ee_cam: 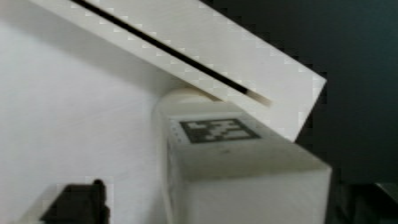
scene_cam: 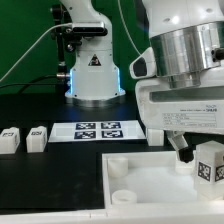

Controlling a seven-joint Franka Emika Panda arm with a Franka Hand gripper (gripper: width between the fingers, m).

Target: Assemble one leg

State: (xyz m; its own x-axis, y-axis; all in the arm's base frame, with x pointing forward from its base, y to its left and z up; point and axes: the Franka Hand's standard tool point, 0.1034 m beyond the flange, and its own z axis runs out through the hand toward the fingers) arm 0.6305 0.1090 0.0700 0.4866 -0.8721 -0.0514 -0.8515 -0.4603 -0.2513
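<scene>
1. The leg (scene_cam: 208, 163) stands upright on the panel (scene_cam: 140, 195), at its near corner toward the exterior view's right.
2. The hand (scene_cam: 192, 152) hangs over that same corner. One dark finger (ee_cam: 75, 203) shows just beside the leg, and the hand is open and does not grip.
3. The leg's long axis rises straight from the panel toward the hand, so the next move looks like a short one at that corner.

leg (scene_cam: 208, 165): white; black-and-white square tag is shown on one face
panel (scene_cam: 140, 195): plain white
marker board (scene_cam: 97, 130): white, printed with black tags, behind panel
table (scene_cam: 40, 190): black
</scene>
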